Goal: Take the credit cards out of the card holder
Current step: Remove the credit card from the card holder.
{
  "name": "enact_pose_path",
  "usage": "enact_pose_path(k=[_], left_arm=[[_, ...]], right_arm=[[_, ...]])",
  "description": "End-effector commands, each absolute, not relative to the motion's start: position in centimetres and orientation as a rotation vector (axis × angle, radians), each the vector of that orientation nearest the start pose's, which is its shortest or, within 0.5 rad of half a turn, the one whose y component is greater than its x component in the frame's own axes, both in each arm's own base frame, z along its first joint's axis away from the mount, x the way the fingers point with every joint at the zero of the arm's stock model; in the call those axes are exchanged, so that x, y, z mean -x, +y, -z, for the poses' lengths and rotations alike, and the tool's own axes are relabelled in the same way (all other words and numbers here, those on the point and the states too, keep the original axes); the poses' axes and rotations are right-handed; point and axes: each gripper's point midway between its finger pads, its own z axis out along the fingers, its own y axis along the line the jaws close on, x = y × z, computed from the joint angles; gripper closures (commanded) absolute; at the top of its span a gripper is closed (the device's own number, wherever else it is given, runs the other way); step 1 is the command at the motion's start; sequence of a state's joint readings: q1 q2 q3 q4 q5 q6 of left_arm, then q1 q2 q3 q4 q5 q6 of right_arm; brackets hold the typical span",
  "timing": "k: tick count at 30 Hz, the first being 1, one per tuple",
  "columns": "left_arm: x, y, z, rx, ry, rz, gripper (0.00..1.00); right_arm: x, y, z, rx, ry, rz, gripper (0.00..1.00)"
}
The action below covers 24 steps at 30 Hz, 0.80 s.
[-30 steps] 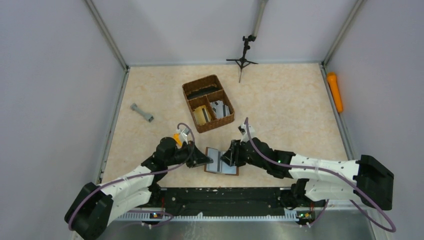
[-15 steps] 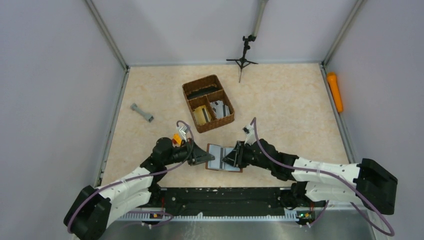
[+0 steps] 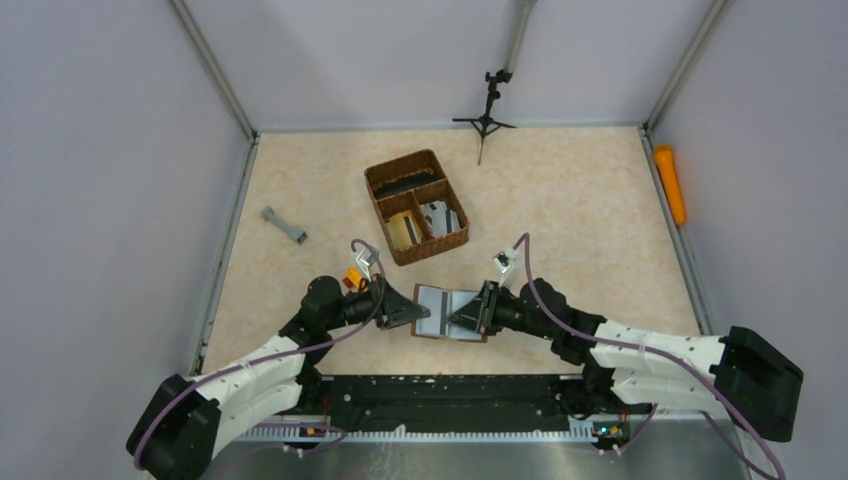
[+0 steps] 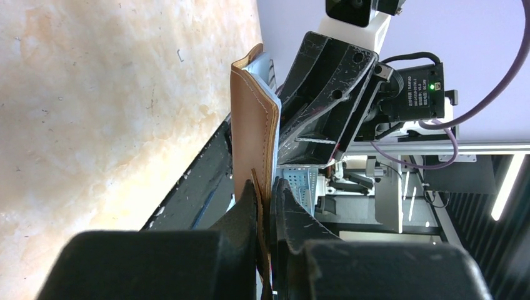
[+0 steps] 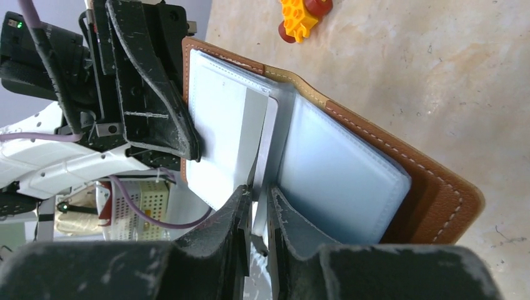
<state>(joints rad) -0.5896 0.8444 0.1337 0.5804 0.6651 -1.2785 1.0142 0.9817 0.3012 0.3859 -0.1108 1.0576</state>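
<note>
Pinching the cover edge of the small brown leather folding card holder (image 5: 445, 199), my left claw (image 4: 267, 195) steadies it near the front edge of the beige bench (image 3: 580, 200). My right claw (image 5: 259, 201), clamped on a thin grey-silver credit card (image 5: 269, 140) inside, has eased upward this past second; extraction looks barely begun.

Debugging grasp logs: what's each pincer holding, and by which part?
Left pincer clamps the card holder by its brown cover's edge. Right pincer pinches a thin grey card by its near edge, at the fold.
</note>
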Motion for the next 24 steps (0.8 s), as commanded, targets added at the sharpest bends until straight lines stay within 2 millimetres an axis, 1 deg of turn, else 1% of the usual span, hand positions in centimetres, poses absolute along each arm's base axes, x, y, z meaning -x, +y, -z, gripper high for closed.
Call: enact_pose_path(k=[1,10,15,18,20,24], left_arm=[[-12.8,-26.0,-19.8,-0.004,1.938,1.946,1.0],[-12.8,-26.0,-19.9,-0.01,1.927,1.943,1.0],[-12.8,-26.0,-19.8,-0.008,1.929,1.945,1.0],[-12.7,-26.0,-19.8,-0.014,1.926,1.951,1.0],[-12.6,-26.0,-19.9,-0.021,1.924,1.959,1.0],[-12.4,-26.1,-19.9,-0.037,1.928,1.965,1.0]], right_arm=[[-12.3,31.1,-14.5,0.046,2.136,-1.527,0.84],[-13.0,30.2,-14.2,-0.021,2.131,-1.513,0.86],[-13.0,30.1,-14.3,-0.025,2.125,-1.511,0.92],[-13.0,30.3,-14.4,-0.019,2.122,-1.519,0.93],[-13.0,30.4,-14.5,-0.013,2.121,-1.527,0.92],[-12.8,30.9,-15.0,0.015,2.099,-1.564,0.85]])
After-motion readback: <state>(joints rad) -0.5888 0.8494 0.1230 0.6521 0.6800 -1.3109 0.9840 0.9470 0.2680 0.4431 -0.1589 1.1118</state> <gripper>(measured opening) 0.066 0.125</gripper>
